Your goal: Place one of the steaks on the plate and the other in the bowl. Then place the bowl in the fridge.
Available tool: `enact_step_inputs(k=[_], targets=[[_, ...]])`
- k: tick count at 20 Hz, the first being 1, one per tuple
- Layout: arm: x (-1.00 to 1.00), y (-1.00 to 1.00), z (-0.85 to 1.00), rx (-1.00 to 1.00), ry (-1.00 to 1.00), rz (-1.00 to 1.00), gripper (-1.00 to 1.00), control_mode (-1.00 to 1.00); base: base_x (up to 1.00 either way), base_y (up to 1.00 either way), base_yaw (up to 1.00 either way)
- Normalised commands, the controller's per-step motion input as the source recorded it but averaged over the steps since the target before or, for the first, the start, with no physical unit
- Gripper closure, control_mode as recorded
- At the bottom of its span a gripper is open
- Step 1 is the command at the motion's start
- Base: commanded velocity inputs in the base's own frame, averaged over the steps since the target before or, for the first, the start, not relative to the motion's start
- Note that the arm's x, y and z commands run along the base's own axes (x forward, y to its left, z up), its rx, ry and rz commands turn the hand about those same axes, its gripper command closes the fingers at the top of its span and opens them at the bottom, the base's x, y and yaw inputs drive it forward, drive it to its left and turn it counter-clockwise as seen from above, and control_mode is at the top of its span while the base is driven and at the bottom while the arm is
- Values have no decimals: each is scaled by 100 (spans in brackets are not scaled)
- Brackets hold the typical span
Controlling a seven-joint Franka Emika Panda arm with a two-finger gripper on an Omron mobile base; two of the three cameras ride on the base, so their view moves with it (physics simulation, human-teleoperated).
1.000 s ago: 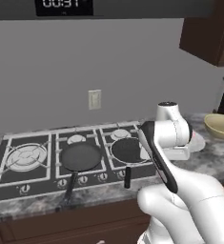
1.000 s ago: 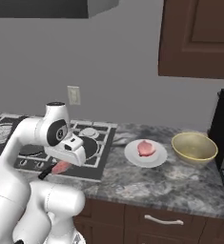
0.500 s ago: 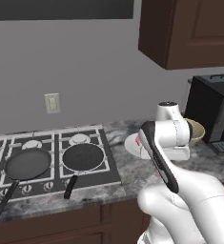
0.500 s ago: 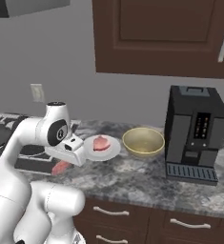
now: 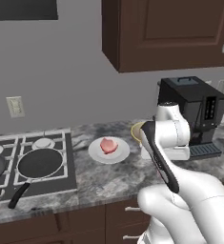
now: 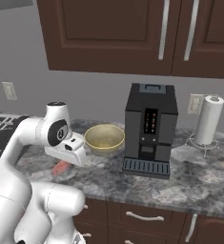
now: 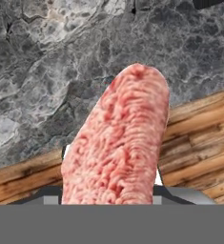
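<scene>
**Second steak carried in the gripper**

The left base view shows a steak (image 5: 108, 145) on the plate (image 5: 95, 152), centre frame. The right base view shows the bowl (image 6: 104, 137) beside the coffee machine (image 6: 148, 129). In the hand view, the gripper (image 7: 111, 190), partly open, clamps the other steak (image 7: 118, 143) above the counter (image 7: 46, 71).

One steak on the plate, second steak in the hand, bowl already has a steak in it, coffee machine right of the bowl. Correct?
Not quite: the bowl is empty, as the right base view shows. The rest stands: one steak lies on the plate, the second steak is in the hand, and the coffee machine stands right of the bowl.
</scene>
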Motion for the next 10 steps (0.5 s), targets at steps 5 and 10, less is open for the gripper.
enact_step_inputs(k=[5, 10], targets=[[3, -1, -2, 0, 0, -1, 100, -100, 7, -25, -1], [74, 0, -1, 0, 0, 6, 100, -100, 0, 0, 0]])
